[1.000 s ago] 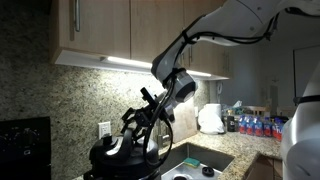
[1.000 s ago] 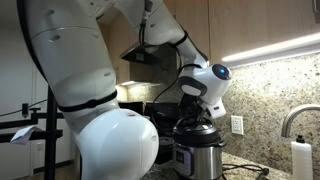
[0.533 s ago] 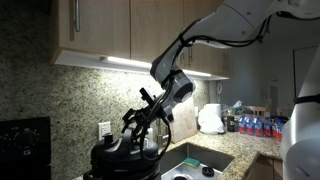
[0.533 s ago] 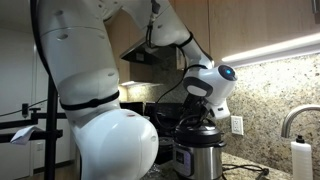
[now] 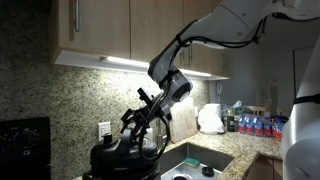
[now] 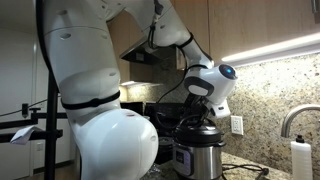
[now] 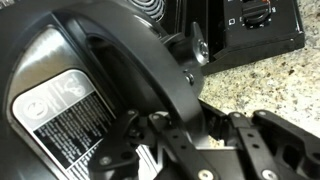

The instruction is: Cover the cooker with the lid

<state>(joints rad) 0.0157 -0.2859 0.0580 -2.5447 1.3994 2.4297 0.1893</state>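
step: seat lid (image 5: 110, 152), lower left of frame, on cooker (image 6: 198, 160) | gripper (image 5: 136, 128): closed | tip: lower level, centred on rim; seemingly almost seated

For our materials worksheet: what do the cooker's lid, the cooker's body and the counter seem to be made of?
The lid: probably black plastic, glossy, with soft highlights and a printed label. The cooker: seemingly a brushed steel wall, given its silvery sheen. The counter: speckled stone, likely granite.
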